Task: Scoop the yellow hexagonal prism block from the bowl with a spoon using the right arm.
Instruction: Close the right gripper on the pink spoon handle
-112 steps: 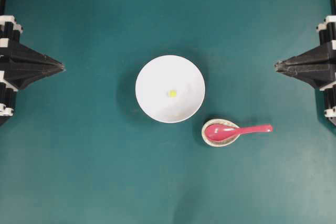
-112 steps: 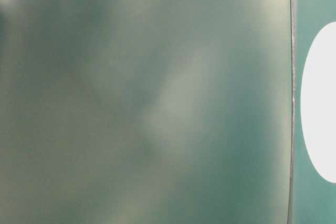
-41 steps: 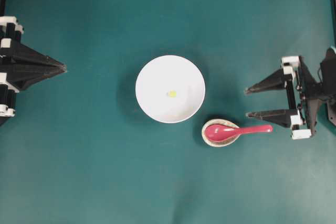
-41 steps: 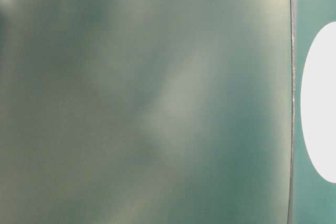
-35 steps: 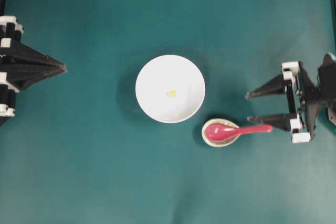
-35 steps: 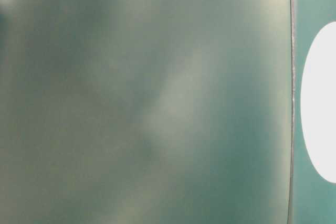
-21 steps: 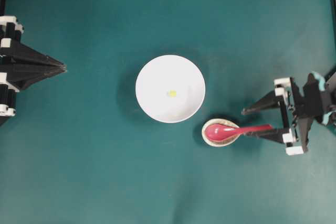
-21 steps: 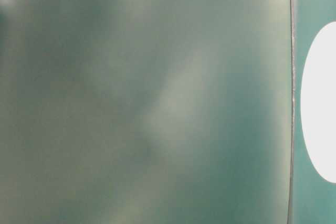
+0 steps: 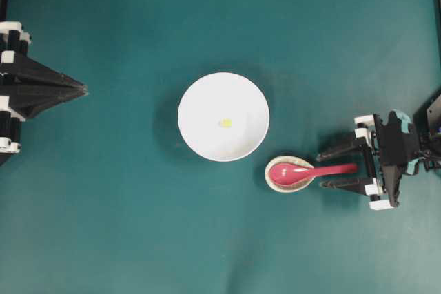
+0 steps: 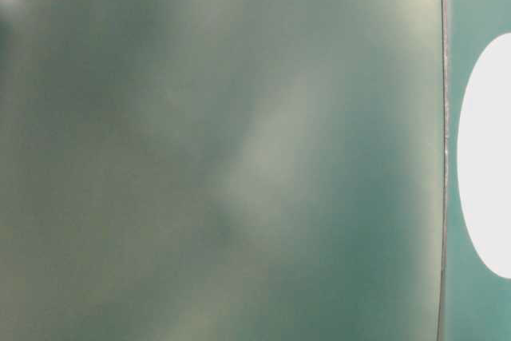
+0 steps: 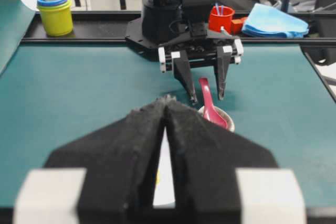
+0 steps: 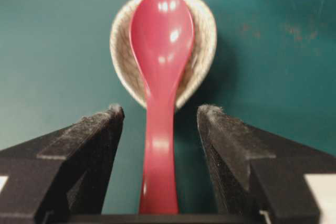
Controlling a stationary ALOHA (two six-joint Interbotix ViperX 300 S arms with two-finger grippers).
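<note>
I have the right gripper [image 9: 322,168] spread wide and holding nothing, its two fingers straddling the handle of the spoon [image 12: 159,85] without touching it, as the wrist view shows. The spoon's long axis runs straight out from between the jaws toward the bowl [image 9: 200,94], scoop end away from me, resting in the speckled rest [image 12: 205,30]. That alignment is what counts: I judge a plain squeeze should catch the handle. The yellow block [image 9: 225,122] sits near the middle of the bowl, beyond the scoop. My left gripper [image 9: 81,89] is pinched closed, empty, well apart at the far side.
</note>
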